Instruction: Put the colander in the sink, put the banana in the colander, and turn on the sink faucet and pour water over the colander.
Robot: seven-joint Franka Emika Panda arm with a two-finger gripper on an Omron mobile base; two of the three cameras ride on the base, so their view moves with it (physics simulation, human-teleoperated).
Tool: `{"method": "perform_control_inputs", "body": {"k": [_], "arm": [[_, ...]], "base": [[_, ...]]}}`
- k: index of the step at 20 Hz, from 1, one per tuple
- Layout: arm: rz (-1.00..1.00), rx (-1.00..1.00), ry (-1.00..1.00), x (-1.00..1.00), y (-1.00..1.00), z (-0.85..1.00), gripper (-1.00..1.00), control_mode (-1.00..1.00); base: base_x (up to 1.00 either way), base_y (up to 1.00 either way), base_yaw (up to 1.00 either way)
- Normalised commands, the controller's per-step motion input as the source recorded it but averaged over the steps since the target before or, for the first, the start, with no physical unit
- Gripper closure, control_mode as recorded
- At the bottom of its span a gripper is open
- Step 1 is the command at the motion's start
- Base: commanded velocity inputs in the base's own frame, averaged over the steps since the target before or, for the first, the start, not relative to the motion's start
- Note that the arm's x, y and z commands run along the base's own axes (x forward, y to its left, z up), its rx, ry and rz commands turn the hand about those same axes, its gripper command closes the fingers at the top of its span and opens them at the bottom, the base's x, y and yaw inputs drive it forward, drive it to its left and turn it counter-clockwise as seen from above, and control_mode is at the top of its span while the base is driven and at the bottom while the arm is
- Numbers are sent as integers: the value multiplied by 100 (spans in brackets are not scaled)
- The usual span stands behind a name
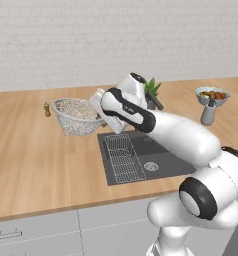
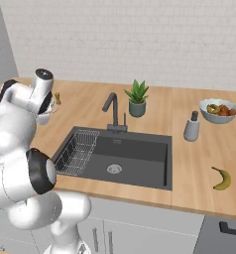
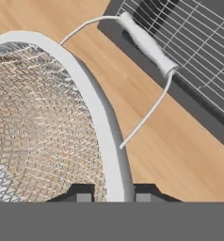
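currently the gripper [image 3: 112, 193] is clamped on the rim of the colander [image 1: 77, 116], one finger inside, one outside; the colander sits over the counter [image 1: 36, 160], left of the sink [image 1: 141, 157].

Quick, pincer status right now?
Pincer: closed on the colander rim, one fingertip on each side of it.

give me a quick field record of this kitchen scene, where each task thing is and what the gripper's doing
gripper: shut on the rim of the round silver wire-mesh colander
colander: over the wooden counter, left of the sink, not yet in it
dark grey recessed sink: holds a wire rack at its left end
yellow curved banana: on the counter right of the sink
dark grey faucet: no water visible
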Motion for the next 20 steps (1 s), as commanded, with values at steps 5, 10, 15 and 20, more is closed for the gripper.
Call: {"method": "perform_control_inputs", "body": {"k": [5, 10, 15, 20], "arm": [[0, 26, -9, -27, -64, 100, 100, -100], [0, 19, -22, -18, -64, 100, 100, -100], [-4, 2, -17, -6, -84, 85, 100, -100], [-14, -3, -6, 0, -100, 38, 100, -100]], "base": [[0, 0, 0], [0, 0, 0], [0, 0, 0], [0, 0, 0]]}}
